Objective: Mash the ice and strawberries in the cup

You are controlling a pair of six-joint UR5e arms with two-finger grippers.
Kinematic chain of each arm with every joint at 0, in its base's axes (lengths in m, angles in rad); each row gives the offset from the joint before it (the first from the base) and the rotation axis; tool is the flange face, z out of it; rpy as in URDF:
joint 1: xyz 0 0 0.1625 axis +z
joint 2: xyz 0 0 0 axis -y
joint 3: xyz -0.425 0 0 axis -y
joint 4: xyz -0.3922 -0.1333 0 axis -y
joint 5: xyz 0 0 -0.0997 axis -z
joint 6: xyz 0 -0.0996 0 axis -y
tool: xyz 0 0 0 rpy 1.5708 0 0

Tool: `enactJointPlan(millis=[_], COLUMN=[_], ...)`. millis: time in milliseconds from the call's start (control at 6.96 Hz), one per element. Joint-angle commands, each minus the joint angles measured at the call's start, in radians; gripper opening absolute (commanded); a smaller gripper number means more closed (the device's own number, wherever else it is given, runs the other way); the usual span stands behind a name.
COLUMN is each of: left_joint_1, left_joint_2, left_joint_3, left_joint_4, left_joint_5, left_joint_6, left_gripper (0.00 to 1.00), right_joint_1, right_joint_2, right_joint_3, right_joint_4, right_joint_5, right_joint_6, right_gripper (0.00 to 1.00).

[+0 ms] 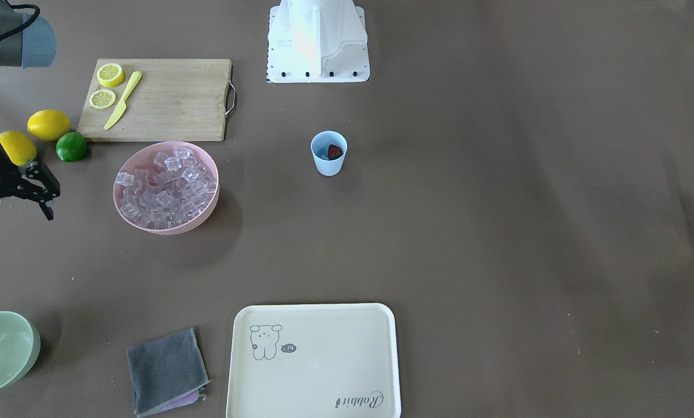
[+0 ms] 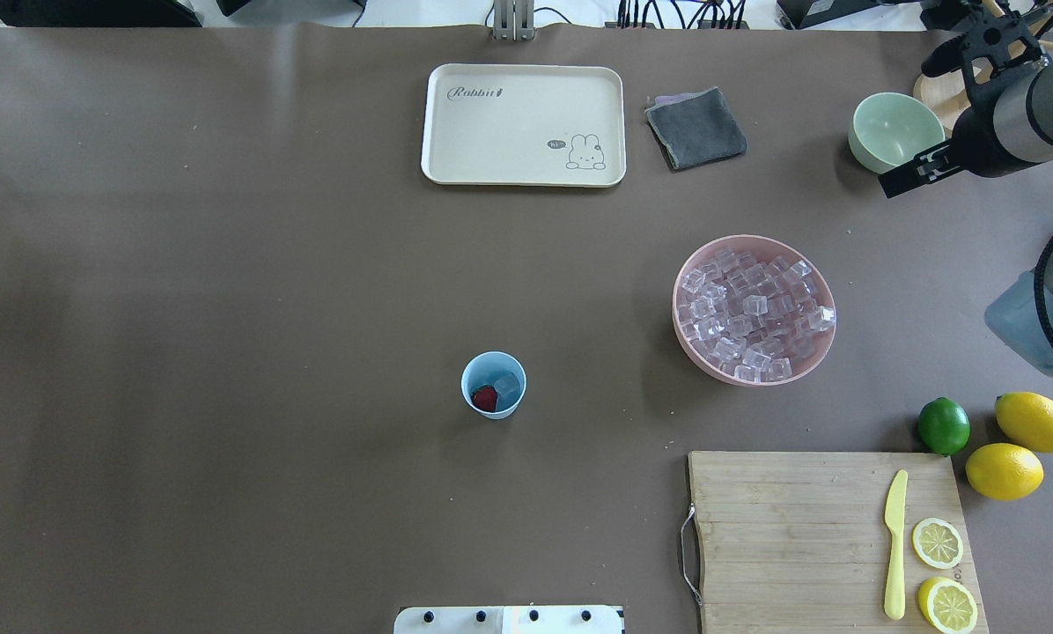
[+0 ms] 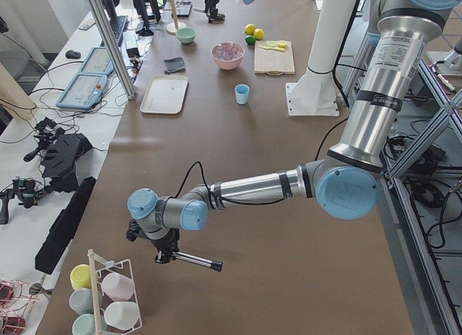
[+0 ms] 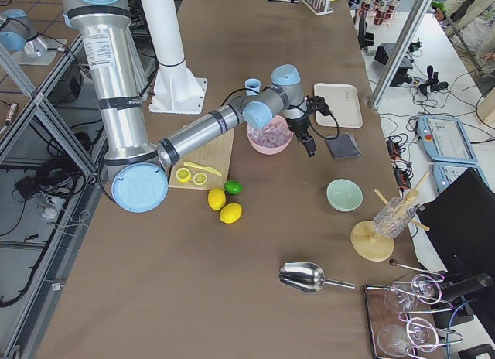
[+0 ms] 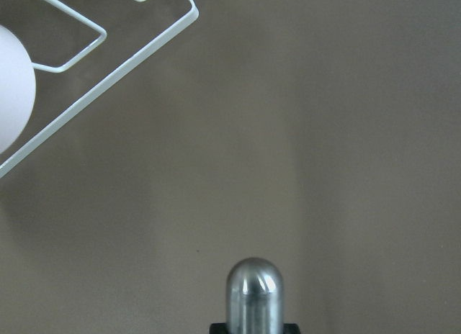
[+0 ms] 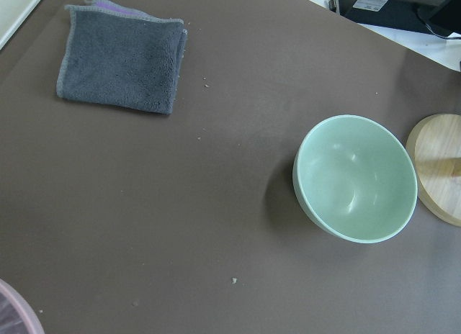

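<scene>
Cup (image 2: 493,385) sits alone mid-worktop (image 2: 227,308), nearer the robot's edge and straight out from the base, prob. so either arm can reach it.

L arm is way off at the worktop's left end, beside a wire rack (image 5: 101,91) of pastel cups. L claw (image 3: 169,255) looks clamped on a metal muddler (image 3: 198,260), held roughly level. The muddler's rounded tip pokes up at the bottom of the wrist view. It'll need turning tip-down before any mashing.

R claw (image 1: 13,222) hangs near the far right corner, fingers spread wide w/ nothing in them. I'd guess it's parked out of the way.

Cream tray (image 2: 509,132) lies mid far edge, bare. Cutting board (image 2: 782,528) in the near right corner carries two lemon halves (image 2: 937,542) and a yellow knife (image 2: 895,544).

Pink bowl (image 2: 738,379), btw board and far edge, is heaped w/ spare cubes (image 2: 755,308), likely the supply. Pale green bowl (image 6: 356,177) by the R claw shows nothing inside.

Inside the cup, one strawberry (image 2: 484,398) touches at least one cube of ice (image 2: 506,384). Both are whole, so mashing hasn't begun.
</scene>
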Motion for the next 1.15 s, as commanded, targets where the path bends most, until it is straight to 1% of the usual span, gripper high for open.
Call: enactJointPlan(millis=[0,718,1005], left_joint_1=[0.013,0.03,0.035], left_joint_2=[0.01,0.027,0.027], left_joint_3=[0.011,0.031,0.04], left_joint_4=[-0.002,-0.002,-0.003], left_joint_5=[0.01,0.011,0.011], left_joint_6=[-0.001,-0.012,-0.041], left_gripper=[0.0,0.0,0.0], right_joint_1=[-0.003,-0.003,-0.003], right_joint_2=[0.003,0.004,0.003], right_joint_3=[-0.001,0.01,0.011], right_joint_4=[0.0,0.0,0.0], right_joint_5=[-0.001,-0.009,-0.026], right_joint_6=[-0.003,-0.005,-0.005], right_gripper=[1.0,1.0,1.0])
